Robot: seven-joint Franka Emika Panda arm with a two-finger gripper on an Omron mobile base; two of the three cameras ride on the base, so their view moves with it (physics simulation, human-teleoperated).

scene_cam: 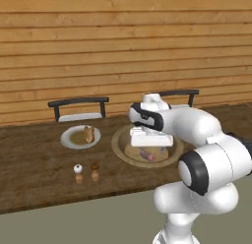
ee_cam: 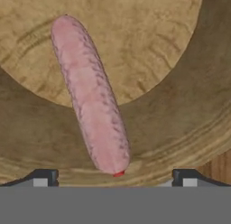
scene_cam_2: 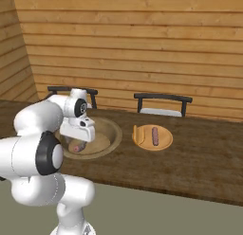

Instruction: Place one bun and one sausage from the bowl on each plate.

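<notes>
Wooden plank walls stand behind a long dark wooden counter with two black chairs pushed up to its far side. On the counter the bowl sits in the middle, and the hand hangs just above it with its fingers spread wide and nothing between them, pointing down at the one sausage that lies inside. This sausage rests half on the pale floor of the bowl and half on the darker sloped wall, so I think the hand is lined up over it to take it next. One white-rimmed plate has a bun but no sausage that I can see, so it probably waits for this one. The tan plate carries a bun and a sausage, so it looks finished. Two small shakers stand near the front edge, away from the work.
</notes>
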